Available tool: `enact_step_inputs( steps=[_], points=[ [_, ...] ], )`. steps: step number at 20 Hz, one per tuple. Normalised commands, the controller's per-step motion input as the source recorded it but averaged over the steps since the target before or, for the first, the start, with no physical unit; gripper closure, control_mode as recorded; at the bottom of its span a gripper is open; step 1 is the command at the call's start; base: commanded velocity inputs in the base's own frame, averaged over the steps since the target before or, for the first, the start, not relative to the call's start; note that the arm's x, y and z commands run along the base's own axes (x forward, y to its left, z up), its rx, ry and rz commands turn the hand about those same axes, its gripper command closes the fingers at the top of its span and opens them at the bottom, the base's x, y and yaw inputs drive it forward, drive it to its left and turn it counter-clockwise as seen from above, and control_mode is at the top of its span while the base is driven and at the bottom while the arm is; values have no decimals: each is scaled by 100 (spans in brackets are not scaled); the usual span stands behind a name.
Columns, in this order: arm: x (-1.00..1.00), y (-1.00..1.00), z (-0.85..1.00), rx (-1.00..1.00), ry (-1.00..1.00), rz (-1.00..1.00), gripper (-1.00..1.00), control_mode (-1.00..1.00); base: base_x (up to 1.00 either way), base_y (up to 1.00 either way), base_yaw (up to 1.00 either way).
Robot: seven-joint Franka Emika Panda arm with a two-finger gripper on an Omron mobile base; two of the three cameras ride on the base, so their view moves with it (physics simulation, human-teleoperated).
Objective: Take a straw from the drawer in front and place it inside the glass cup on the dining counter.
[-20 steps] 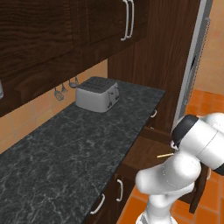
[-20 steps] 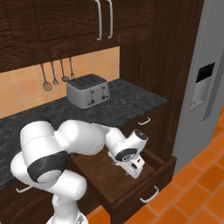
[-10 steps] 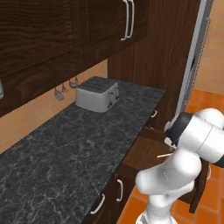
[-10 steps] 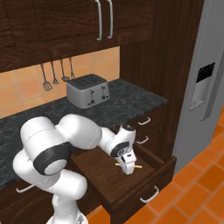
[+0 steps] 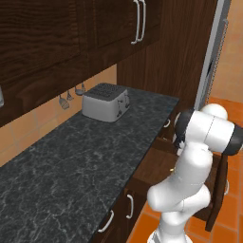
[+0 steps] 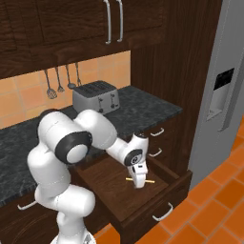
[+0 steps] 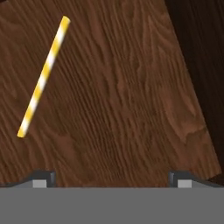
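Note:
The dark wood drawer (image 6: 164, 188) stands pulled out below the black counter, its floor (image 7: 131, 96) bare wood. The straw (image 7: 43, 76), striped yellow and white, lies flat on that floor, up and left of my left fingertip (image 7: 43, 176). My gripper (image 7: 112, 178) points down into the drawer, open, with nothing between its fingers. From the right base view the gripper (image 6: 138, 183) hangs just over the middle of the straw (image 6: 150, 182), whose ends stick out on both sides. The drawer (image 5: 216, 190) shows partly behind my arm. The glass cup and the dining counter are out of view.
A silver toaster (image 6: 95, 97) sits on the black speckled counter (image 5: 71, 161), with utensils (image 6: 59, 81) hanging on the wall behind. Dark cupboards (image 6: 114, 21) hang above. A grey fridge (image 6: 224, 95) stands to the right. Small closed drawers (image 6: 157, 132) flank the open one.
The hand has turned downward, risen a little and moved left over the drawer, ending right above the straw. The jaws have stayed open. The straw has not moved.

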Motion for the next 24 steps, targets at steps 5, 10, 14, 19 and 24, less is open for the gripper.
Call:
enact_step_inputs(
  steps=[5, 10, 14, 19, 24],
  points=[
    [17, -15, -22, 0, 3, -12, -100, -100, 0, 0, 0],
    [11, -3, -27, 0, -1, -9, -100, -100, 0, 0, 0],
    [22, -1, -22, 0, 0, -11, -100, -100, 0, 0, 0],
    [22, -1, -15, 0, 0, -6, -100, -100, 0, 0, 0],
    [16, -6, -27, 0, 0, -3, -100, -100, 0, 0, 0]
  ],
)
